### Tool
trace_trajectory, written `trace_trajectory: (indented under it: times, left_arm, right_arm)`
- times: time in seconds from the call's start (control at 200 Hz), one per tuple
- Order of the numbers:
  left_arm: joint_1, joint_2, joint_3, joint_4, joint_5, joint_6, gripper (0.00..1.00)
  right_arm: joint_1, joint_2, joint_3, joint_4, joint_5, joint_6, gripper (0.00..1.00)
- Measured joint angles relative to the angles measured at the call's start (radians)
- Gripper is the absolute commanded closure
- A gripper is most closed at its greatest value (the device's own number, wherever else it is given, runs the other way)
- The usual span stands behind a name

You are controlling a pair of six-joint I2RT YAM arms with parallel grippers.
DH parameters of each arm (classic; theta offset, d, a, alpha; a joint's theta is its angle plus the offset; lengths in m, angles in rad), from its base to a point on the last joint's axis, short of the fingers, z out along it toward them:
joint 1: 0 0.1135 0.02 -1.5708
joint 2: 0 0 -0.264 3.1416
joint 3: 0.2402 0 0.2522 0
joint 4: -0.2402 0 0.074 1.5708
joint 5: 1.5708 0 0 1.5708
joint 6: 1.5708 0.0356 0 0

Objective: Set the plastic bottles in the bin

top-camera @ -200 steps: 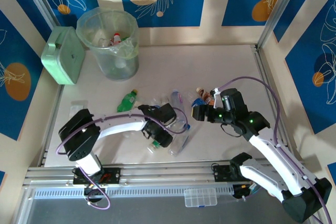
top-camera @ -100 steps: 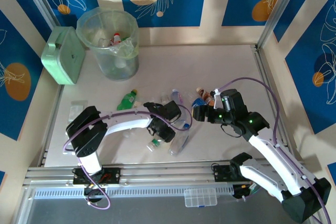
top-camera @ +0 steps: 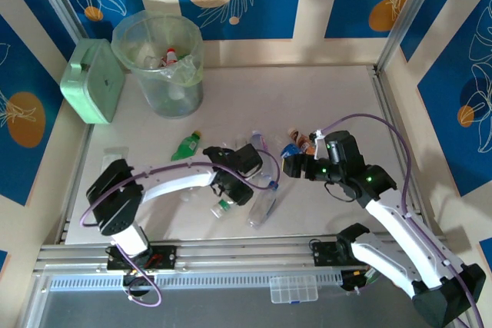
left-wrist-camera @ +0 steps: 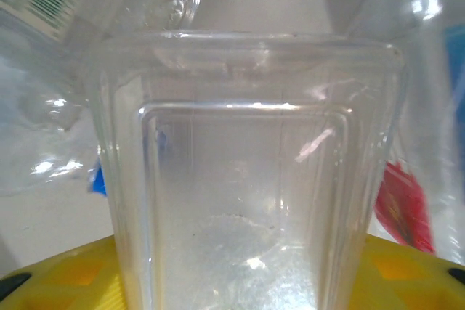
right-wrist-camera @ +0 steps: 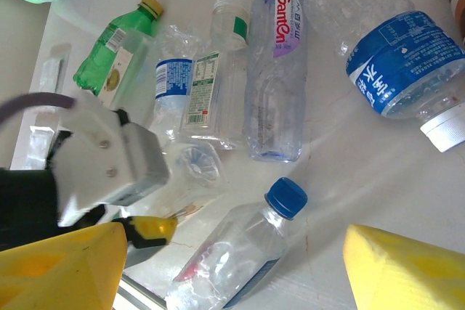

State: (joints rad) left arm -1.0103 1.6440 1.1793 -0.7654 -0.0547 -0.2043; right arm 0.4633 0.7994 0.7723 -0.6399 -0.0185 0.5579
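Observation:
A clear square-sided bottle (left-wrist-camera: 247, 179) stands between my left gripper's (left-wrist-camera: 240, 281) yellow fingers, which press on both its sides. In the top view the left gripper (top-camera: 231, 183) is low over the heap of plastic bottles at the table's middle. My right gripper (right-wrist-camera: 232, 270) hangs open above a clear blue-capped bottle (right-wrist-camera: 243, 248), touching nothing. Around lie a green bottle (right-wrist-camera: 112, 52), a purple-labelled clear one (right-wrist-camera: 276, 70) and a blue-labelled one (right-wrist-camera: 407, 63). The bin (top-camera: 175, 96) stands at the far left, holding a few bottles.
A mint-green box (top-camera: 94, 81) leans beside the bin at the left wall. Small brown bottles (top-camera: 296, 137) lie just beyond the right gripper (top-camera: 292, 165). A flat clear packet (top-camera: 115, 155) rests at the left. Metal rails edge the table at left, right and front.
The left gripper's jaws have closed in on the clear bottle, and its wrist has shifted a little over the heap. The right arm has stayed put.

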Motion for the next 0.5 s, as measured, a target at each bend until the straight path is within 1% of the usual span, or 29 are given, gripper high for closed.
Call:
trace_trajectory:
  times: [0.045,0.225,0.345,0.42,0.445,0.5]
  left_arm:
    - [0.0,-0.025,0.018,-0.013,-0.003,0.015,0.56]
    - [0.01,-0.12,0.1,-0.047,-0.019,0.074,0.7]
    - [0.039,-0.186,0.138,-0.037,-0.026,0.092,0.79]
    - [0.067,-0.23,0.146,-0.014,-0.024,0.098,0.89]
    - [0.077,-0.243,0.148,-0.005,-0.023,0.098,0.95]
    - [0.101,-0.265,0.158,0.018,-0.017,0.093,1.0]
  right_arm:
    - [0.0,-0.005,0.0,0.0,-0.002,0.0,0.21]
    - [0.0,-0.011,0.036,-0.004,-0.027,0.0,0.21]
    - [0.0,-0.012,0.064,-0.003,-0.045,0.0,0.21]
    - [0.0,-0.014,0.078,-0.003,-0.055,-0.001,0.21]
    - [0.0,-0.015,0.084,-0.004,-0.06,-0.001,0.21]
    - [0.0,-0.018,0.097,-0.004,-0.065,-0.004,0.21]
